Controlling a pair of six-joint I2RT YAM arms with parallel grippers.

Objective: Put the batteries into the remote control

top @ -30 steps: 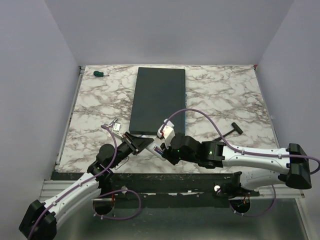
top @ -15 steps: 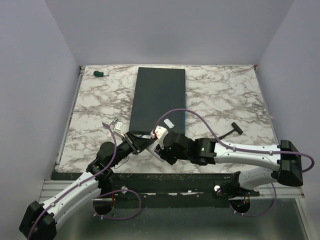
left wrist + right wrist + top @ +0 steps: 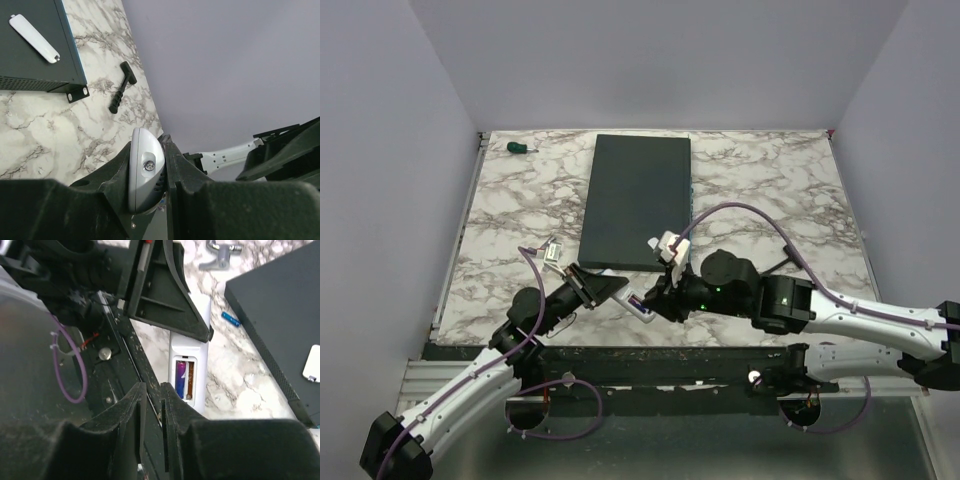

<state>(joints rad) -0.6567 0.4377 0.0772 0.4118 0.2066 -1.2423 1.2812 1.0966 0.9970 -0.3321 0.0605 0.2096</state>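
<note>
I see the left gripper (image 3: 146, 155) pinching one end of the small white oblong remote control (image 3: 197, 352), its jaws pressed on the handset's two sides. It holds the remote above the near edge of the marble worktop (image 3: 500, 230), a little left of the middle, with the recessed battery bay facing up.

In the right wrist view the purple-blue cylinder battery (image 3: 179, 377) lies in one slot of that bay, and the slot beside it shows a coppery tone. The blue cylinder battery (image 3: 231, 318) lies on the marble just beside the edge of the large dark grey slab (image 3: 635, 195), near one of its corners.

The right gripper (image 3: 154, 400) hovers close over the bay end of the remote. Its jaws are parted by a narrow slit and I see nothing between them.

A tiny white cover piece (image 3: 34, 31) rests on top of the slab. A black T-shaped tool (image 3: 121, 93) lies on the marble towards the right edge. A green-handled screwdriver (image 3: 520, 148) lies at the far left corner. A small grey metal bracket (image 3: 220, 254) sits on the marble left of the slab's near end.
</note>
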